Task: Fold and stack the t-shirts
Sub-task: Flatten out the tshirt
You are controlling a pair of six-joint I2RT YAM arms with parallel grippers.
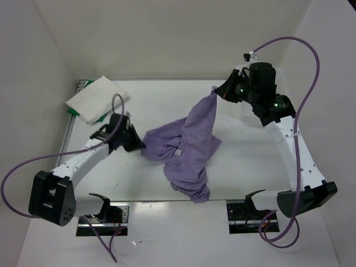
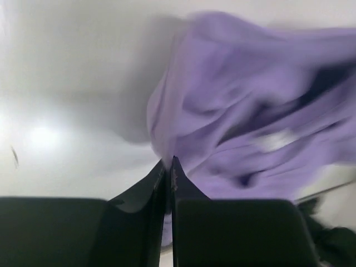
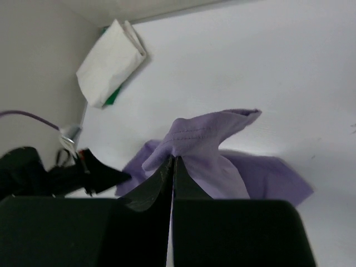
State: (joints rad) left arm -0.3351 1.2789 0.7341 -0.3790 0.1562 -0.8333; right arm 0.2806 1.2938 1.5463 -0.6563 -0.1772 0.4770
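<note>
From where I stand, the job in hand looks like opening out the purple t-shirt (image 1: 186,147) so it can be laid flat for folding. The right gripper (image 1: 218,93) is closed on a bunched bit of its edge and holds it raised over the far right of the worktop (image 1: 156,100). The left gripper (image 1: 140,146) is pinched shut on the shirt's left edge, low near the surface. To do it well, I'd say the two should draw apart evenly until the cloth between them goes taut, then lower together so it lands smooth. A hard tug from either side could pull a thin pinch free. The shirt itself is a crumpled heap mid-worktop, rising in a broad fold that narrows to the raised grip, with a pale label showing and a tail trailing to the near edge. In the far left corner the white t-shirt (image 1: 95,97) lies folded on the green t-shirt (image 3: 111,98), well apart from the purple one.
</note>
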